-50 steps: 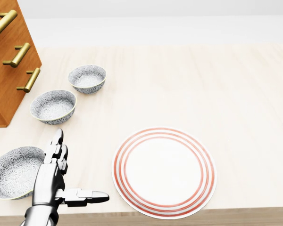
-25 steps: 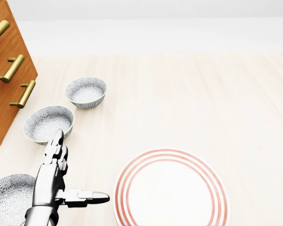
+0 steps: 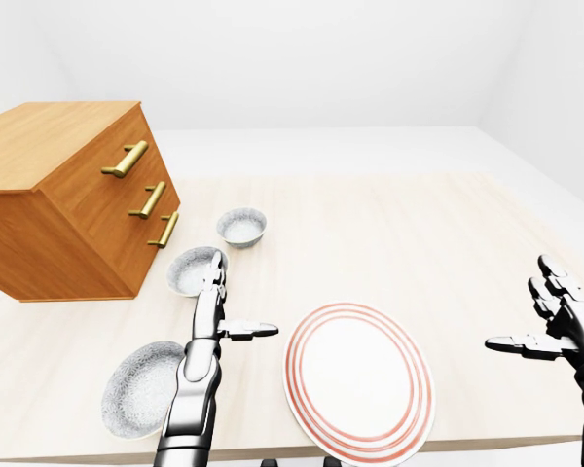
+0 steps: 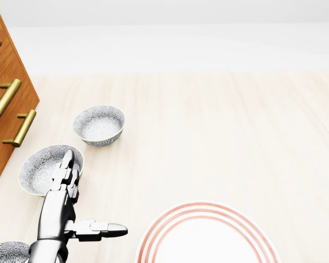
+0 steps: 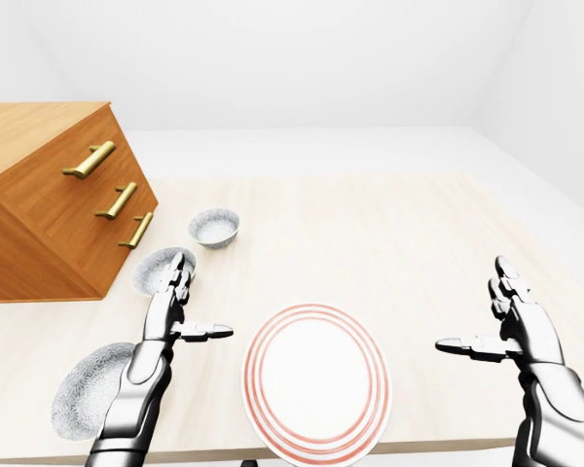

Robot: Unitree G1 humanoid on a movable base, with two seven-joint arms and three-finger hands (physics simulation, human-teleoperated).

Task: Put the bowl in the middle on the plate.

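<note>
Camera motion accounts for nearly all of the change: over the last second the whole head view has slid downward. The plate (image 4: 208,235), which showed whole before, is now cut off by the bottom edge at 6 o'clock. The three bowls and the drawer chest (image 3: 68,195) have dropped down the picture with it, and none of them has shifted on the table (image 4: 225,126). The left hand (image 4: 57,211) keeps its place in the frame, so it has been carried toward the bowls. Its fingertips (image 4: 67,157) now overlap the rim of the middle bowl (image 4: 39,171), where a second ago they stood clear of it. Whether they touch the rim or hang above it cannot be told. That hand is spread wide, fingers straight and thumb out toward 3 o'clock, holding nothing. The right hand (image 5: 516,326), well apart at 3 o'clock of the plate in the right-eye view, is spread and empty too. The middle bowl stands upright on the table at about 10 o'clock from the plate, with the far bowl (image 4: 98,125) at its 1 o'clock and the near bowl (image 3: 141,387) at its 7 o'clock. By my reading the approach is nearly done and the grasp not yet begun; the fingers would need to curl over that rim next.
</note>
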